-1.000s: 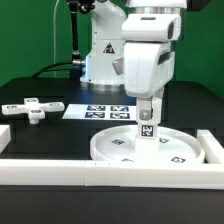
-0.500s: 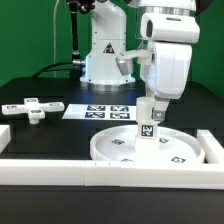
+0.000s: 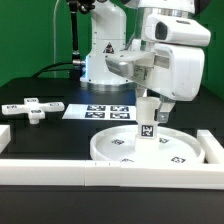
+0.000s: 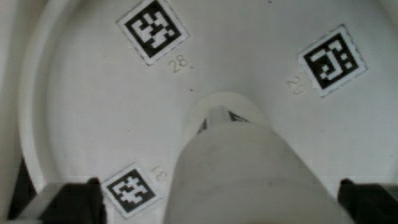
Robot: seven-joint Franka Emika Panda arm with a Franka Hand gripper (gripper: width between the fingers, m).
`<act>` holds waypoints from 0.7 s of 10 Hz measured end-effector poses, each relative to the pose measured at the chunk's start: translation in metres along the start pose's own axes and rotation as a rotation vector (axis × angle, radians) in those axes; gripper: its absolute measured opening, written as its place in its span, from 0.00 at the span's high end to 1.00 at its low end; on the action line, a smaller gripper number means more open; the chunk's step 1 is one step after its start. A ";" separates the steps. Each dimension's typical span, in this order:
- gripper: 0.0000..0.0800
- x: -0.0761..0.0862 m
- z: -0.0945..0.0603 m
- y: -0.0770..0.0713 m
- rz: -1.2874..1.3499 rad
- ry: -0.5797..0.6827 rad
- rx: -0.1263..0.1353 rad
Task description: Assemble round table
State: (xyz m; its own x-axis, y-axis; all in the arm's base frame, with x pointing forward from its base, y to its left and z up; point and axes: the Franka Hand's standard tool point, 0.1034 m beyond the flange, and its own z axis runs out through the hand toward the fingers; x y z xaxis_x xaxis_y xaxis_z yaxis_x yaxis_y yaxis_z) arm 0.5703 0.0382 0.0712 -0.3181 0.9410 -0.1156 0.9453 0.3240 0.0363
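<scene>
Leg [image 3: 148,126] upright at the middle of the disc [image 3: 112,148], bottom end on the disc's floor, one square tag facing the exterior camera. Disc flat on the black worktop [image 3: 60,132], rim up, toward the exterior view's right, several tags on its inner floor. Claw [image 3: 148,104] straight above, pointing down, open round the top of the leg as far as the exterior view shows. In the wrist view, leg [image 4: 240,165] seen from above as a pale column running out toward the disc floor, a dark finger [image 4: 75,200] at one flank and another at the opposite flank, three tags on the floor around it; fingers straddling the leg, not closed on it. Foot [image 3: 30,107] lying flat and alone at the exterior view's left, well apart from the disc. Marker board [image 3: 105,111] flat between foot and disc, farther back, near the arm's base. Long white rail [image 3: 70,170] along the near edge of the worktop, just in front of the disc; a second rail [image 3: 213,148] at the exterior view's right, just beside the disc's rim.
</scene>
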 end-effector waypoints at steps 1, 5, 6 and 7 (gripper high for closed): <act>0.19 0.000 0.000 0.000 -0.004 0.000 0.000; 0.49 -0.001 0.002 -0.004 0.004 0.000 0.017; 0.49 -0.002 0.002 -0.004 0.004 0.000 0.017; 0.49 -0.002 0.002 -0.004 0.027 0.001 0.017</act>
State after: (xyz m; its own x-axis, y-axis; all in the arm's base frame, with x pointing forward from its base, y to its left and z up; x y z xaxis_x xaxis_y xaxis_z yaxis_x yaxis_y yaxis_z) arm 0.5669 0.0350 0.0691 -0.2924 0.9495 -0.1140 0.9547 0.2967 0.0226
